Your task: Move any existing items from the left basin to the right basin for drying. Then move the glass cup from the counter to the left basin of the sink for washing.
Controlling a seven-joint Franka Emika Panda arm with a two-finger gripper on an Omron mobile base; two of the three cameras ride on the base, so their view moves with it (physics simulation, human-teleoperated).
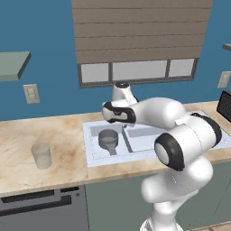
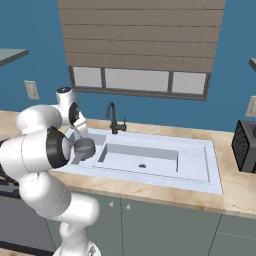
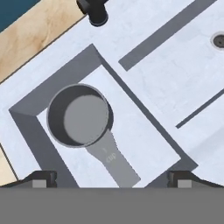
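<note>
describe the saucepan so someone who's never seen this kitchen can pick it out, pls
Find the white two-basin sink set in the long beige counter under the window. In its narrower left basin sits the saucepan: small, round, dark grey metal, with a short flat handle. The only other small vessel, the glass cup, is clear, handleless and stands on the counter.

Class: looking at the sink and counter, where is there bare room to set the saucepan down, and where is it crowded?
Free: the right basin, bare around its drain. Also bare counter between glass cup and sink. Crowded: the left basin, mostly taken by the saucepan.
</note>
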